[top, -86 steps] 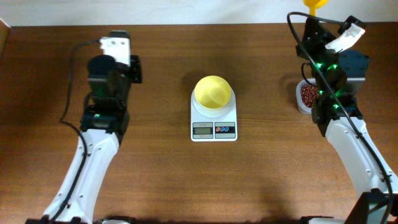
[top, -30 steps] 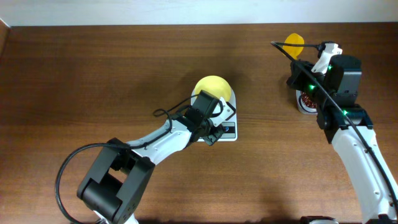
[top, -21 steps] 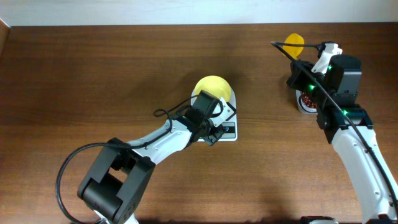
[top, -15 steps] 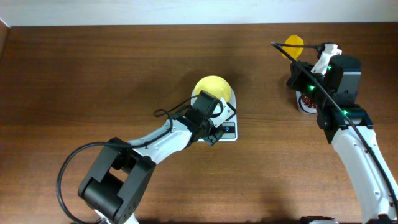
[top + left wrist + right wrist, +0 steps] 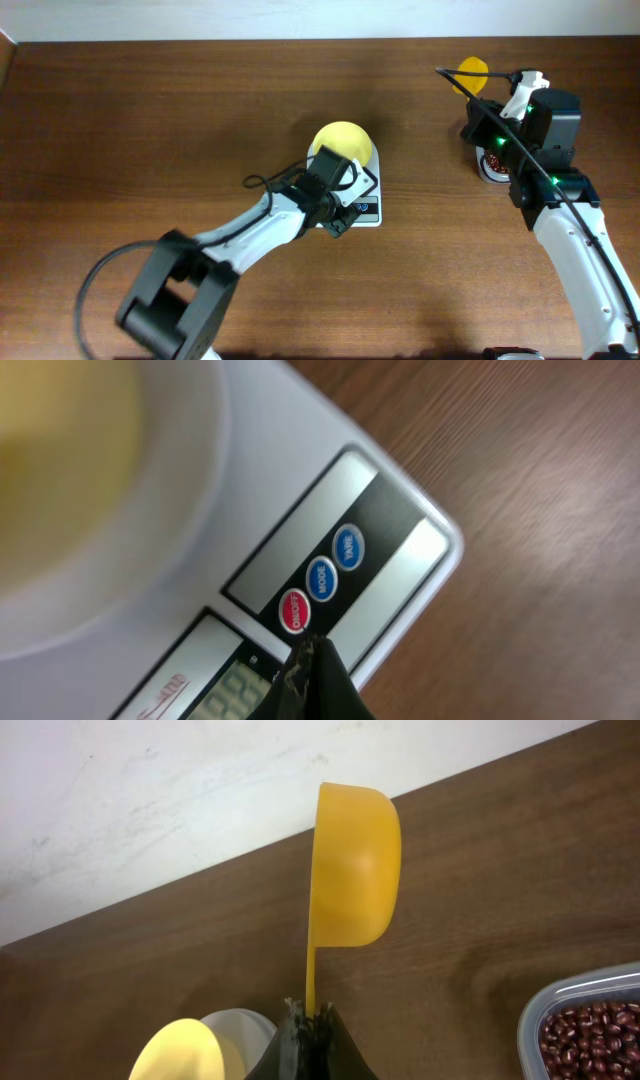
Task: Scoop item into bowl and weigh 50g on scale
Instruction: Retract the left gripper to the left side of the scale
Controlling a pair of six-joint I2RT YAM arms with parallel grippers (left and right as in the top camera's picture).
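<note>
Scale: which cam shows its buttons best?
Left wrist: the scale fills the frame, its red and two blue buttons close and sharp. Overhead shows the whole scale small, the left arm covering its display. Right wrist catches only a pale sliver of it behind the bowl.

Scale [image 5: 262, 470] btns [image 5: 321, 581] read ON/OFF, MODE, TARE (red, blue, blue); display [image 5: 216, 686] digits cut off, can't read.
</note>
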